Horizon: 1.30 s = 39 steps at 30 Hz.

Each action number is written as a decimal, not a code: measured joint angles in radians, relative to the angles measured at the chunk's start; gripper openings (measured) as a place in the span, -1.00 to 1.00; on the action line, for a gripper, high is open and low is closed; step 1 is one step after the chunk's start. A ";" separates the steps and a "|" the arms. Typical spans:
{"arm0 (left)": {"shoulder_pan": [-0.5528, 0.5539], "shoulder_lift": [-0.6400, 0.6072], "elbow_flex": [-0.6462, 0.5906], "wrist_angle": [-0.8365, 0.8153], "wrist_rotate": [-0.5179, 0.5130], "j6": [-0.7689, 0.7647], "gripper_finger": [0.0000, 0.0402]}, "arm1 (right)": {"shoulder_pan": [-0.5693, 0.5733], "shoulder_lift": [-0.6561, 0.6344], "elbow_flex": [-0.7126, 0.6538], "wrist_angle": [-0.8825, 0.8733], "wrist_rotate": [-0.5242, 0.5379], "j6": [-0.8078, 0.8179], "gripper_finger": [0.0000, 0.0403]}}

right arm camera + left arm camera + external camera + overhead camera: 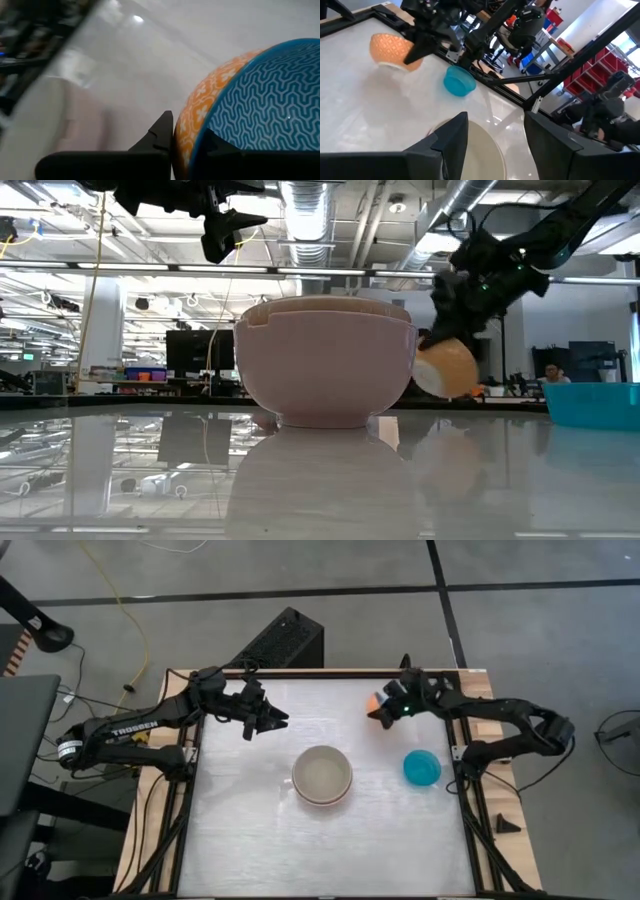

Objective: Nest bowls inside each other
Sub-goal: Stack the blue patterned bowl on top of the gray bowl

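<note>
White tabletop (pixel 250 840), far right: right pincer (pixel 383 706) clamped on orange bowl's (pixel 374 700) rim; thin grip, could slip. Left pincer (pixel 262 723) apart.

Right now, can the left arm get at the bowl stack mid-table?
Probably yes. The left gripper hangs open just beyond the stack, with nothing between them. The right gripper is off at the far right, shut on an orange bowl, out of the way.

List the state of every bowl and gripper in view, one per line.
Orange patterned bowl: tilted, rim pinched by right gripper.
Teal bowl: upright on table, untouched.
Pink bowl: upright at table centre, cream bowl nested inside.
Left gripper: open, empty, raised above table.
</note>
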 joint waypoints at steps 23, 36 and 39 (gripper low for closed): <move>0.026 0.000 0.000 0.000 -0.008 0.004 -0.09 | 0.630 0.023 0.381 -0.023 0.183 -0.084 -0.73; 0.136 0.000 0.000 0.056 -0.014 0.057 -0.09 | 0.908 0.364 0.768 -0.391 0.548 -0.204 -0.73; 0.150 0.000 0.000 0.053 -0.003 0.079 -0.09 | 0.919 0.507 0.913 -0.543 0.614 -0.216 -0.73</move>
